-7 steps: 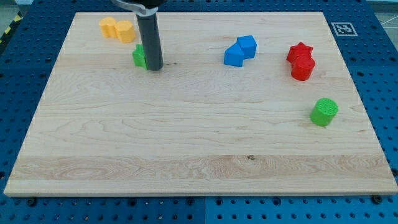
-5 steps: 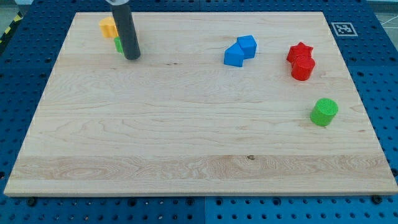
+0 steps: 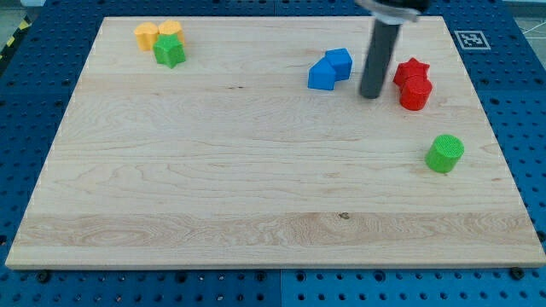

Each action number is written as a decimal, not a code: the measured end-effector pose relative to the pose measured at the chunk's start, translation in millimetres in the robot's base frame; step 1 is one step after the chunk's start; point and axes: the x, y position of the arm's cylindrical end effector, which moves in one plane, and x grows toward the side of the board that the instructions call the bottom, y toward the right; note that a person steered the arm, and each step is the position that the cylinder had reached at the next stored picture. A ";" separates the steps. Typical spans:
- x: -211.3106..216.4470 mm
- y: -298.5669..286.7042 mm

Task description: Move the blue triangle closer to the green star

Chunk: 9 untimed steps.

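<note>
The green star [image 3: 169, 51] lies at the view's upper left, touching two yellow blocks [image 3: 157, 33]. The blue triangle [image 3: 321, 76] sits at the upper middle, touching a blue cube-like block [image 3: 339, 61] on its upper right. My tip [image 3: 370, 94] rests on the board to the right of the two blue blocks, between them and the red blocks, touching neither.
A red star [image 3: 411, 72] and a red cylinder [image 3: 415, 94] stand together just right of my tip. A green cylinder [image 3: 444, 153] stands at the right, lower down. The wooden board [image 3: 256, 188] ends at a blue pegboard surround.
The green star was pushed up and left against the yellow blocks. My tip then left it and swept across the board to the right of the blue blocks.
</note>
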 end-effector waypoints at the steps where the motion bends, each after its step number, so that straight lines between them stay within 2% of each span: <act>1: -12.1 1.3; 5: -39.8 -139.6; 8: -22.8 -103.6; 9: -23.6 -132.6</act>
